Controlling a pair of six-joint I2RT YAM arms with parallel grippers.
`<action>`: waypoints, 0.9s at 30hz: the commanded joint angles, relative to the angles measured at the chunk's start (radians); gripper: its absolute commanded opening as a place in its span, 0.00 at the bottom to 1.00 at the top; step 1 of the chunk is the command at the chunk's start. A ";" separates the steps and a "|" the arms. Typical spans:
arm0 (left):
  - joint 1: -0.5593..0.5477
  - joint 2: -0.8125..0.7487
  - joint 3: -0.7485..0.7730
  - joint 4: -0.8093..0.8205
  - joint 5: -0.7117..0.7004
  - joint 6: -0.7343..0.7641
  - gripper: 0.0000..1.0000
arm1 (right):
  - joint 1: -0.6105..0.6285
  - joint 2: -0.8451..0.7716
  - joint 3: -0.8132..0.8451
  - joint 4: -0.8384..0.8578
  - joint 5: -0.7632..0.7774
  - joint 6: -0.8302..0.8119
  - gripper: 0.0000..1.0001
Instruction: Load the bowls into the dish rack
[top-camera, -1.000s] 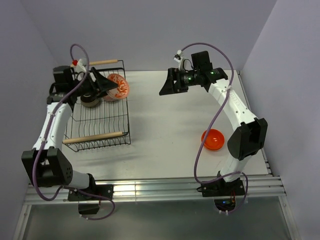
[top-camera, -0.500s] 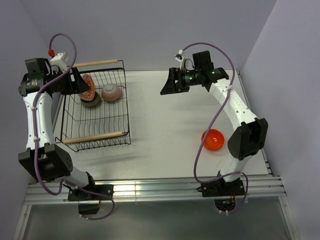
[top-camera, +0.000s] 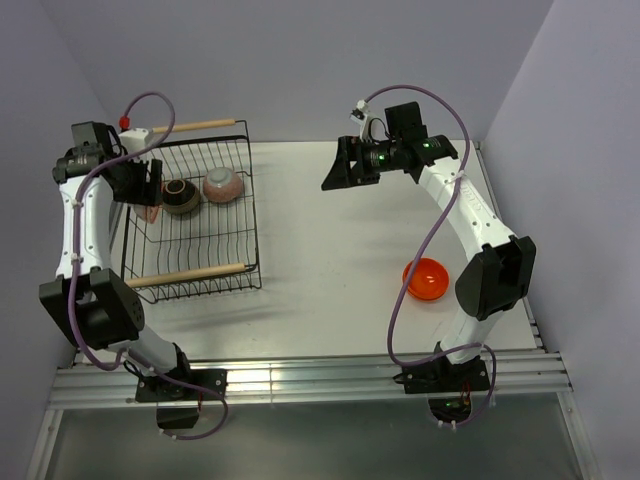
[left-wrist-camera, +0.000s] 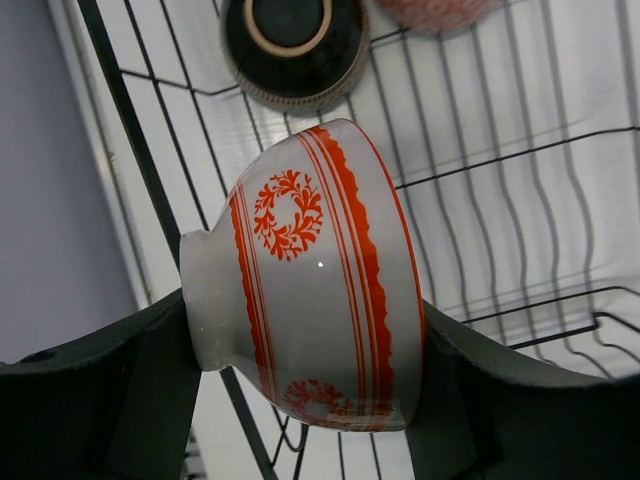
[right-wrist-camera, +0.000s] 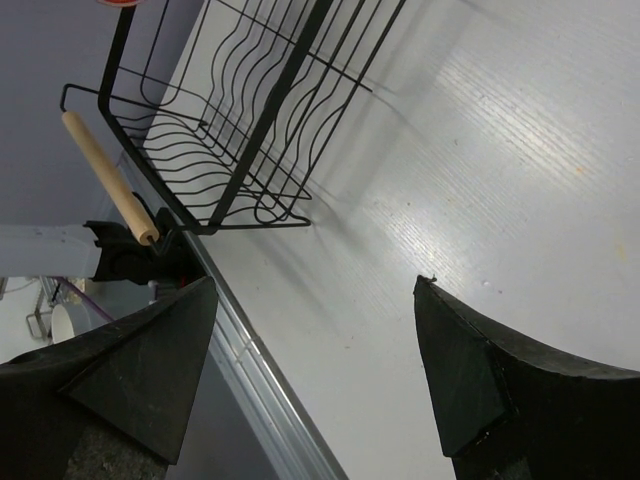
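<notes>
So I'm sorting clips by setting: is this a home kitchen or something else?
Most likely a robot test booth, not a kitchen: two arms bolted to a metal rail at a white table, plain lilac walls boxing it in, and a wire dish rack and bowls as props.

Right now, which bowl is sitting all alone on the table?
The orange bowl, alone on the table. The brown bowl and pinkish bowl sit in the dish rack; the left gripper holds the red-and-white bowl.

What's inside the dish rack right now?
The dish rack holds a brown bowl and a pinkish bowl at its far end. The red-and-white bowl in the left gripper covers part of its left edge.
</notes>
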 joint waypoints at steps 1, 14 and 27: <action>-0.042 0.001 -0.025 0.057 -0.160 0.066 0.00 | 0.000 -0.011 -0.002 -0.017 0.018 -0.024 0.87; -0.199 0.095 -0.099 0.158 -0.459 0.066 0.00 | -0.009 -0.022 -0.056 -0.015 0.032 -0.035 0.88; -0.250 0.219 -0.071 0.147 -0.611 0.082 0.01 | -0.021 -0.026 -0.076 -0.014 0.036 -0.036 0.89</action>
